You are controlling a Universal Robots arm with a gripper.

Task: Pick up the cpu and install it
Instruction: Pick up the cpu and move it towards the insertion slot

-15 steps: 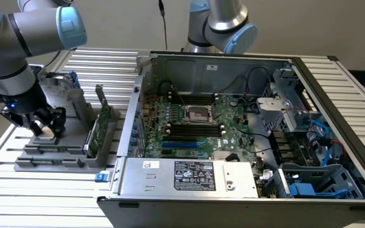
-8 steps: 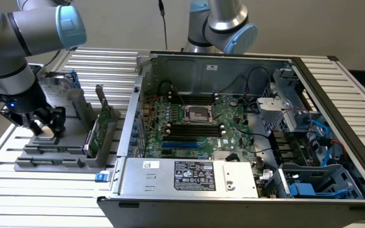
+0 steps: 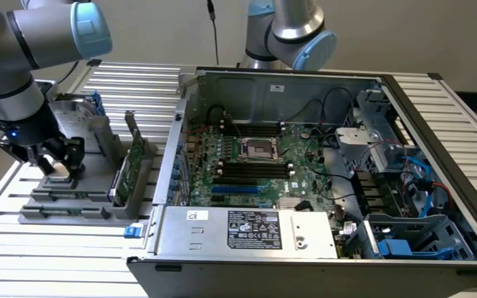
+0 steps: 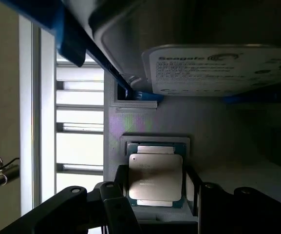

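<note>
The cpu [image 4: 155, 176], a small square chip with a silvery-tan top and green rim, sits at the pocket of the grey parts holder [image 4: 213, 126]. My gripper [image 4: 156, 196] is shut on it, with one black finger [image 4: 115, 200] against each side. I cannot tell whether the chip has left the pocket. In the exterior view the gripper [image 3: 56, 169] hangs over the holder [image 3: 72, 210] at the left. The empty cpu socket [image 3: 259, 149] lies on the motherboard inside the open computer case [image 3: 280, 93].
A silver hard drive [image 4: 218, 68] with blue brackets stands just behind the cpu pocket. A long green circuit card [image 3: 136, 162] stands upright in the holder, between my gripper and the case wall. A second arm [image 3: 292, 34] rises behind the case. Cables [image 3: 425, 180] crowd the case's right side.
</note>
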